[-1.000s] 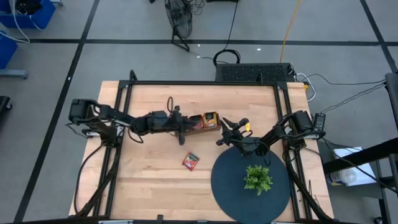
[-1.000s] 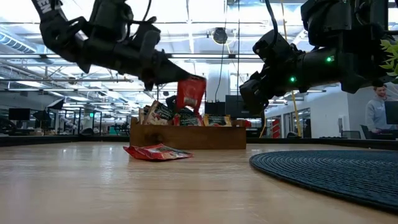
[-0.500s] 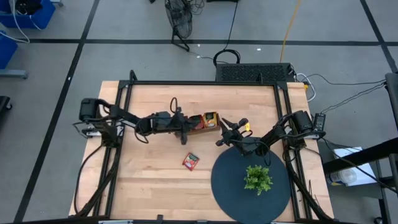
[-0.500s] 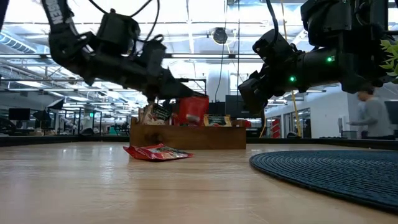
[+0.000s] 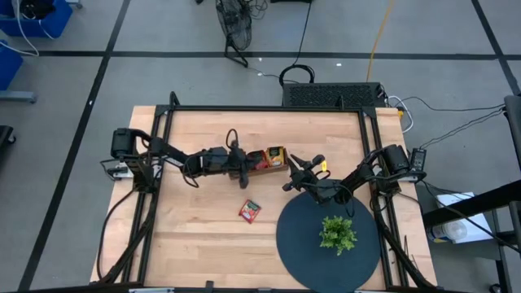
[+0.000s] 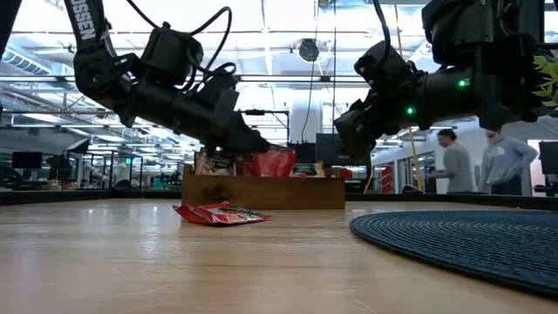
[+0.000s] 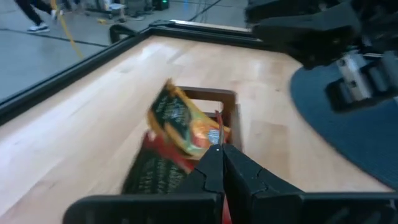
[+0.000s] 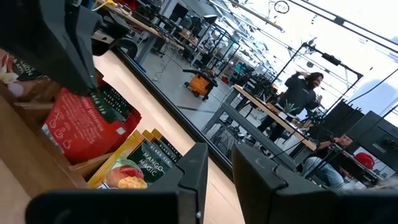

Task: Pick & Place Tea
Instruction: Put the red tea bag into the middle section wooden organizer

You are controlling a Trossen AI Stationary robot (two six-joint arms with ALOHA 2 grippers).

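The wooden tray (image 5: 267, 159) is sitting near the table's (image 5: 195, 236) far edge, with bare wood stretching wide in front of it and the round dark mat (image 5: 297, 244) filling the near right corner. The left gripper (image 6: 258, 148) is pinching a red tea sachet (image 6: 275, 162) with its fingers pressed together, holding it over the tray among other sachets. A second red sachet (image 5: 250, 212) is lying flat on open wood. The right gripper (image 5: 290, 172) is hovering beside the tray, fingers slightly apart, holding nothing.

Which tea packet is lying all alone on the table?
The flat red sachet on the bare wood near the round dark mat; the others sit in the brown wooden tray.
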